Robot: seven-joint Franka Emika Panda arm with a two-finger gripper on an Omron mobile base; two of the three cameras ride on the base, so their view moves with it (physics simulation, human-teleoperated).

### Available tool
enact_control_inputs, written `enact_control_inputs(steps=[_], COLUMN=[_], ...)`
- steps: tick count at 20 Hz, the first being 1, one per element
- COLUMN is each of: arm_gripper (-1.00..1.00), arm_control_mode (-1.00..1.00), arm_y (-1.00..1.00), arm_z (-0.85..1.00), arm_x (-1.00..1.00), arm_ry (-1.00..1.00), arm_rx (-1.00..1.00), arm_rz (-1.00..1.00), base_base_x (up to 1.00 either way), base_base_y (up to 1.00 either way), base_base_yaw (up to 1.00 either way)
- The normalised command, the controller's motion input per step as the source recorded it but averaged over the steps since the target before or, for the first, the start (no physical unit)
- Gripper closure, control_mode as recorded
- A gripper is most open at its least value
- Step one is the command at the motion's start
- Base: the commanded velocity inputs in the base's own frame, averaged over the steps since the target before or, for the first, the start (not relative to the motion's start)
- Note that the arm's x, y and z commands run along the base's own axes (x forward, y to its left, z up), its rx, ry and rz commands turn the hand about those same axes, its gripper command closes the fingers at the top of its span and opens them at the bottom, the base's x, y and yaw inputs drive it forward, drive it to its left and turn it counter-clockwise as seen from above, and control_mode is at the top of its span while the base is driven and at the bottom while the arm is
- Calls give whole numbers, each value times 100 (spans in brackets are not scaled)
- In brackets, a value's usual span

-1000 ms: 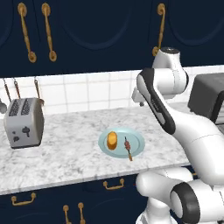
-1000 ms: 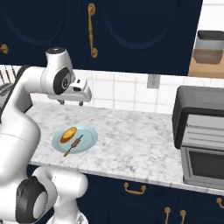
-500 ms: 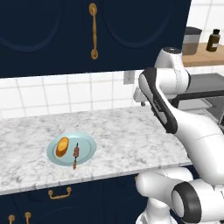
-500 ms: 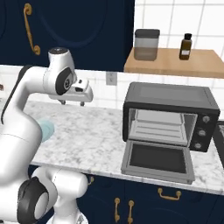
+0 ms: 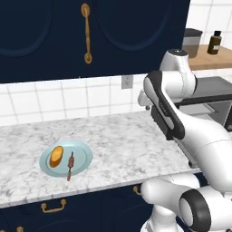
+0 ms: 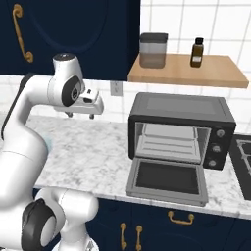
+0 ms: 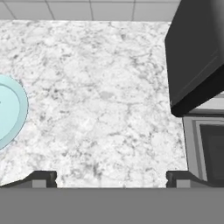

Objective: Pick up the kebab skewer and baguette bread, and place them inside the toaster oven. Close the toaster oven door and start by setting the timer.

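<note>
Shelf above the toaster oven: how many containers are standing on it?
2. A grey lidded canister stands at the wooden shelf's left end, and a small dark brown bottle stands to its right, nearer the middle. Nothing looks hidden behind them.

speckled marble counter (image 5: 122, 145), matt wooden shelf (image 6: 188, 73).

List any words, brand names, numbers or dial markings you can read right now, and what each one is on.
None can be read.
Toaster oven: its knobs carry no readable marks or numbers.
Brown bottle on the wooden shelf: its lighter band is too small to tell whether it holds text.
Grey canister: plain.
Plate, cabinet doors: no lettering.
</note>
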Motion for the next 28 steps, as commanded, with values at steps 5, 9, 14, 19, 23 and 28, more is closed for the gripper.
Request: enact_control_inputs(steps=[5,9,14,19,23,28], arm_gripper=[-100,-100,-100,-100,-100,-100], arm_control_mode=[100,100,100,-100,-100,-100], arm_y=[0,0,0,-57,-100,-100], arm_z=[0,0,0,0,0,-8], arm_x=[0,0,0,-67,-94,-27], arm_ry=[0,0,0,-6,-13,-25], arm_rx=[0,0,0,0,5,4], arm_rz=[0,0,0,0,0,3], base_base_x=[53,13,0,0,0,0], base_base_y=[0,0,0,0,0,0], base_base_yaw=[-9,-2,0,0,0,0])
